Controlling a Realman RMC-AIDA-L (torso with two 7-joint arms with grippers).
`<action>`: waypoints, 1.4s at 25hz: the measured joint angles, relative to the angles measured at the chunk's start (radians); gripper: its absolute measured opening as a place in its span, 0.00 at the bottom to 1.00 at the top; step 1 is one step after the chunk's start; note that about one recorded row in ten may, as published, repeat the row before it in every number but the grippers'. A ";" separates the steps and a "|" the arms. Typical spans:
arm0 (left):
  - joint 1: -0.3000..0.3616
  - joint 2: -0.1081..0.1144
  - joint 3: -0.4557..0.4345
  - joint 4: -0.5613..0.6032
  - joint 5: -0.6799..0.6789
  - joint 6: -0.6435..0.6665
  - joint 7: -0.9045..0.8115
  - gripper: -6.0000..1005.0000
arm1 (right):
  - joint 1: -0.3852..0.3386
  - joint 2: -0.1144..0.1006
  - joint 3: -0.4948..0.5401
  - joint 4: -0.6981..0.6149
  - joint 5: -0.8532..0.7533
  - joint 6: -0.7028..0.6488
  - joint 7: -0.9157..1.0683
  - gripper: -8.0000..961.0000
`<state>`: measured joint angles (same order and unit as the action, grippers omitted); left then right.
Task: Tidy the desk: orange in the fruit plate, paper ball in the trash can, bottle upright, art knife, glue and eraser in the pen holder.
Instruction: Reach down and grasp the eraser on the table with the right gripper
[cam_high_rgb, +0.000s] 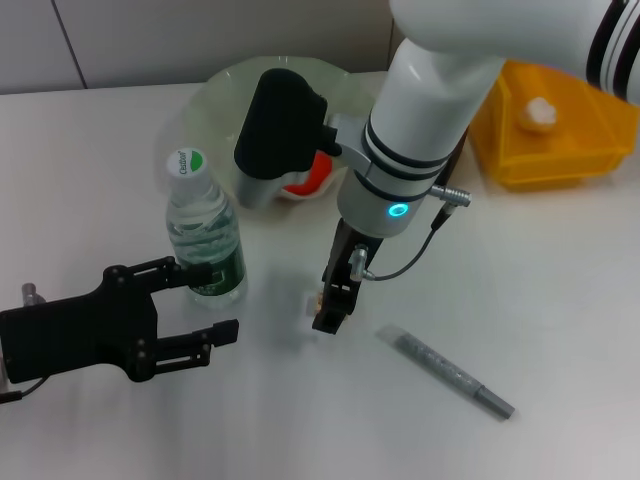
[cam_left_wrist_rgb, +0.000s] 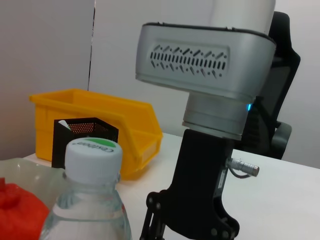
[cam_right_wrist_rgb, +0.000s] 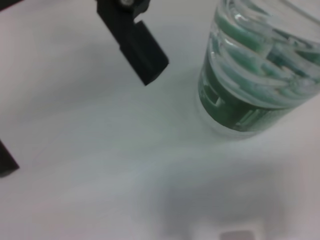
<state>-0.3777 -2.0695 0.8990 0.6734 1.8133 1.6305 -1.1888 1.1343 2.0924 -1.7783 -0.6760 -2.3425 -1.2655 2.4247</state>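
Fingers (cam_high_rgb: 205, 300) of the left gripper stand apart just beside the upright bottle (cam_high_rgb: 205, 235) mid-bench. Right gripper (cam_high_rgb: 328, 310) hovers over a small pale eraser (cam_high_rgb: 310, 300); its fingers are partly open. Light, stiff, probably grippy: pinch its short sides.

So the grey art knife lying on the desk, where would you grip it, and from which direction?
The art knife lies flat and slanted on the bare desk, apart from the bottle and the right gripper. I would probably come straight down from above and pinch it mid-body, fingers across its narrow width: the long slim shape leaves no other graspable faces.
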 joint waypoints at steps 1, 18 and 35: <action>-0.001 0.000 0.000 0.000 0.000 -0.001 0.000 0.75 | 0.000 0.000 -0.006 0.002 0.003 0.003 -0.001 0.66; -0.006 0.000 -0.002 -0.008 -0.002 -0.013 0.000 0.75 | -0.002 0.000 -0.029 0.020 0.012 0.029 -0.003 0.48; -0.009 0.000 -0.002 -0.008 -0.002 -0.020 0.000 0.75 | 0.001 0.000 -0.029 0.043 0.013 0.045 -0.017 0.44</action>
<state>-0.3868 -2.0693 0.8973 0.6657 1.8116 1.6109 -1.1888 1.1352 2.0923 -1.8070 -0.6330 -2.3300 -1.2208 2.4080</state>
